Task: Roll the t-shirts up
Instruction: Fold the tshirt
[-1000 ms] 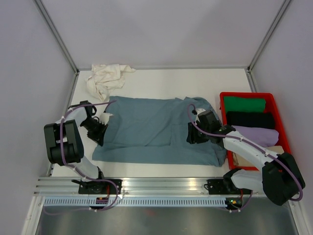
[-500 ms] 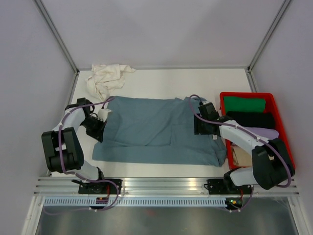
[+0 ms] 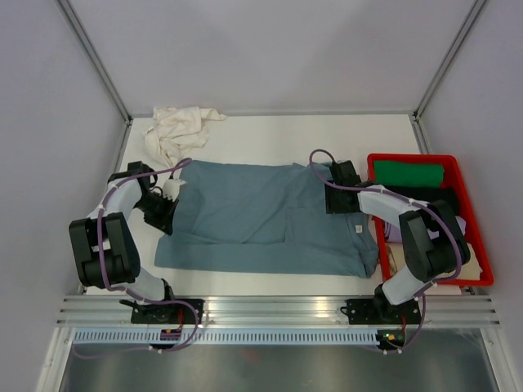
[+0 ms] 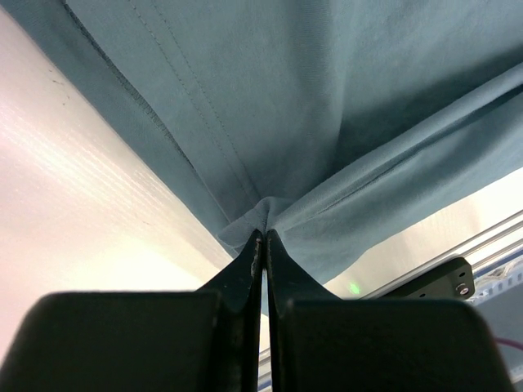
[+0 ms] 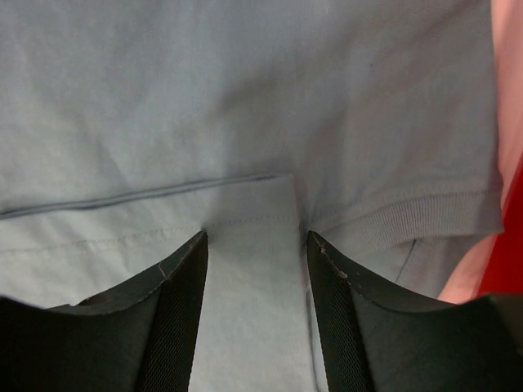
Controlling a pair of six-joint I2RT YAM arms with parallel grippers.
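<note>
We see the blue-grey t-shirt (image 3: 245, 216) spread flat across the middle of the table (image 3: 286, 139), the cream-white t-shirt (image 3: 174, 131) crumpled at the far left corner. Our left gripper (image 4: 263, 235) is pressed together, pinching a gathered bit of the blue-grey shirt's left edge. Our right gripper (image 5: 255, 241) stands spread over the cloth at its right end, beside the red crate (image 3: 409, 157).

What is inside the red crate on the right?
A green cloth bundle lies at the far end of the red crate, a black one next to it. The right arm covers most of the nearer contents, so those cannot be made out.
</note>
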